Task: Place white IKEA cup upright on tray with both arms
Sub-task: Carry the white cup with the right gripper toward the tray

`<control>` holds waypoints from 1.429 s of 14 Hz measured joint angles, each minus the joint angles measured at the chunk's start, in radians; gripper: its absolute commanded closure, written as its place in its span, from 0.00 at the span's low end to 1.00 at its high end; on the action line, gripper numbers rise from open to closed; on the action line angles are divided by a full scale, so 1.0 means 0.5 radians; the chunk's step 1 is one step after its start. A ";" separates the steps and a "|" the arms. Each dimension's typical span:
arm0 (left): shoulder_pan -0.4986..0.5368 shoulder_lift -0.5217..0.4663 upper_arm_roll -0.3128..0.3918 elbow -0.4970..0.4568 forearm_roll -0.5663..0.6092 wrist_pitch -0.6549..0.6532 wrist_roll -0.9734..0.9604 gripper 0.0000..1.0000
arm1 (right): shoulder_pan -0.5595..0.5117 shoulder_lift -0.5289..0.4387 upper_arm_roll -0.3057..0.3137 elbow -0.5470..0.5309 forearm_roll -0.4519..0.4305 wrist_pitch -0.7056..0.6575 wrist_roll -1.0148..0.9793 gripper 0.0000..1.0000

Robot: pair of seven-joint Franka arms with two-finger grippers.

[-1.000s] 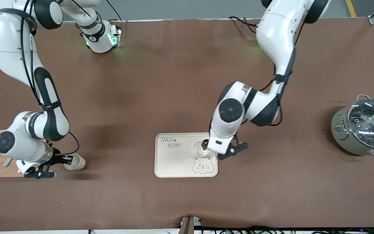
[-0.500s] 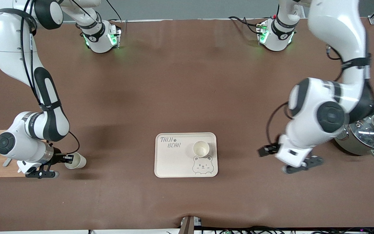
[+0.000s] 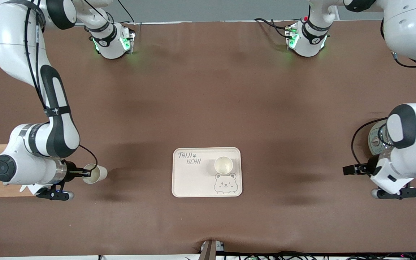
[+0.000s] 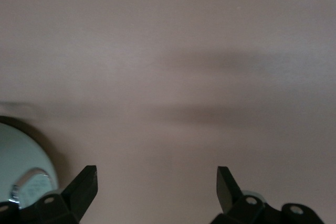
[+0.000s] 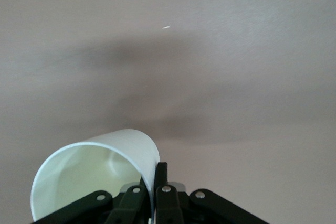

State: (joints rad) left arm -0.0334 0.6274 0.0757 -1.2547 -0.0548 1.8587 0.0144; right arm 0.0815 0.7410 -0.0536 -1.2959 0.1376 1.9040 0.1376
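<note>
Right gripper (image 3: 81,172) jaws pinched shut, left gripper (image 4: 156,182) jaws spread wide

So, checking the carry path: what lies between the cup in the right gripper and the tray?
Only bare brown tabletop, per the front view, between the cup held by the right gripper and the tray.

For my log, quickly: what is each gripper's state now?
Left gripper: open, empty, beside the pot.
Right gripper: shut on the cup rim.
</note>
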 measured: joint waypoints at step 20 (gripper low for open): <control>-0.063 -0.980 -0.205 -0.068 0.037 -0.894 0.013 0.00 | 0.821 0.116 0.015 0.161 0.003 0.491 1.587 1.00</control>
State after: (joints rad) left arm -0.0652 0.1373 -0.0270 -1.2886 -0.0364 1.4119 0.0210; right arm 0.4920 0.7990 -0.0460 -1.2155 0.1393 2.1494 0.9313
